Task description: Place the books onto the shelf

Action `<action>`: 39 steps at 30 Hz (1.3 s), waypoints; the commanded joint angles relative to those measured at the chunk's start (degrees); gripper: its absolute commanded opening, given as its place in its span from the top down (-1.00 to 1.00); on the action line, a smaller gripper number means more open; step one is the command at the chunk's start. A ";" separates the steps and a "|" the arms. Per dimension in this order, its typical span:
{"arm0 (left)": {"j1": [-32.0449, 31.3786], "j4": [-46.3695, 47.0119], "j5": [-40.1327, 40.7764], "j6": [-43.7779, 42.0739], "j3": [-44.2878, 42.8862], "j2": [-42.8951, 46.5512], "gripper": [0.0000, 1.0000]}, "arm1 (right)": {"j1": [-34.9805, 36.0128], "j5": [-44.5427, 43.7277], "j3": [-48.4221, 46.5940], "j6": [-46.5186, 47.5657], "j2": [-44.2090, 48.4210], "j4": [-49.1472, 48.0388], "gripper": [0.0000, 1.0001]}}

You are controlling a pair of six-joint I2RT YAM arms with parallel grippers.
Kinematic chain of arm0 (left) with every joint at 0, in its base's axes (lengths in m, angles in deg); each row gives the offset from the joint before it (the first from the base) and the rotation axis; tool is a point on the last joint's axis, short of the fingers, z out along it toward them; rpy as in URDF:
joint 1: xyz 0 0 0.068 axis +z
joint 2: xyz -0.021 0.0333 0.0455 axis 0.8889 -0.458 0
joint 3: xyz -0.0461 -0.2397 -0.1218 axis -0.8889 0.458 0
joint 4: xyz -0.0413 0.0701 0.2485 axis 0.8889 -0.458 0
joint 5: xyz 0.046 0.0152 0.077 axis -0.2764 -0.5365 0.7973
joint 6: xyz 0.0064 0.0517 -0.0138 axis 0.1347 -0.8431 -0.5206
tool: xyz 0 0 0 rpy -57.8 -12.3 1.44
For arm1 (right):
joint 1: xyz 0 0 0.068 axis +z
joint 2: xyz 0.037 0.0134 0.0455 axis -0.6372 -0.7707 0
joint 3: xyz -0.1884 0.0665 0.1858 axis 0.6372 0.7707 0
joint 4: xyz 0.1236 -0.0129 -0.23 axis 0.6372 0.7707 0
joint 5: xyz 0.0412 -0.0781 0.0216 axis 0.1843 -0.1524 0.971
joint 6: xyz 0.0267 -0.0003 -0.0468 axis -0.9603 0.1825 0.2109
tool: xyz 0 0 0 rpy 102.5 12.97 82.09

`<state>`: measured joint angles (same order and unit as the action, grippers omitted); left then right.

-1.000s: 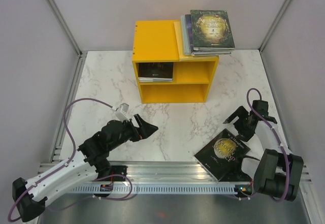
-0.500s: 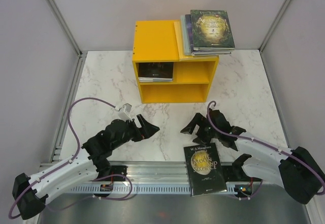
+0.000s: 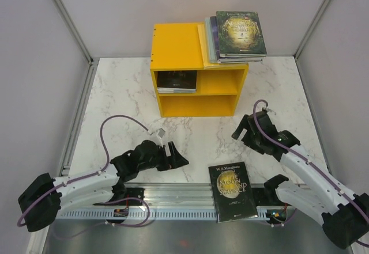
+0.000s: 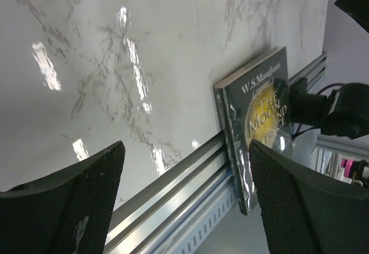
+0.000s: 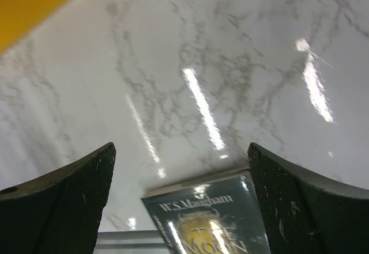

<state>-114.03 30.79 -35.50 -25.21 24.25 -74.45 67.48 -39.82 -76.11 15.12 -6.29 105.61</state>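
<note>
- Top view: the book (image 3: 233, 190) now lies flat and square at the table's (image 3: 121, 87) near edge, overhanging the rail (image 3: 173, 199); a second ago it sat skewed further right. The right gripper (image 3: 243, 128), fingers apart, has drawn back toward the shelf (image 3: 176, 46). The left gripper (image 3: 174, 157), also spread, has swung low toward the book. A stack (image 3: 239, 32) rests on the shelf's top and one book (image 3: 177, 81) lies in the upper compartment.
- Left wrist: fingers (image 4: 75, 202) wide apart and empty; book ahead, well apart.
- Right wrist: fingers (image 5: 69, 190) wide apart and empty; book's top edge just below them.
- Reading: the book appears repositioned for a left-arm pickup; it is not yet shelved.
</note>
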 commanded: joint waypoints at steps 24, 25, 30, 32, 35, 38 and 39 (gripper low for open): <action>-23.16 46.72 -5.44 17.65 -12.55 -54.44 -0.67 | 3.83 24.27 27.94 -8.30 15.78 -3.95 -0.02; -23.16 48.67 -5.53 18.87 -12.29 -56.10 -0.66 | 3.83 24.62 28.03 -8.30 16.13 -3.95 0.12; -23.07 53.17 -4.39 20.64 -10.00 -56.29 -0.47 | 4.00 23.92 28.29 -7.95 16.92 -3.07 0.47; -23.07 53.00 -3.34 20.73 -8.69 -54.28 -0.35 | 4.00 23.57 28.55 -7.95 17.01 -3.07 0.58; -22.98 51.94 -1.40 20.64 -7.37 -51.30 0.36 | 4.09 23.22 28.29 -8.30 17.27 -3.07 0.63; -22.98 50.63 0.35 20.29 -6.66 -49.62 0.80 | 4.00 23.13 27.07 -8.30 17.45 -3.07 0.44; -22.98 50.71 1.23 20.47 -6.40 -48.65 0.95 | 4.00 23.13 26.54 -8.21 17.54 -3.07 0.29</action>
<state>-135.56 82.75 -37.07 0.71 17.74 -124.55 70.30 -22.42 -49.66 8.15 11.70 102.03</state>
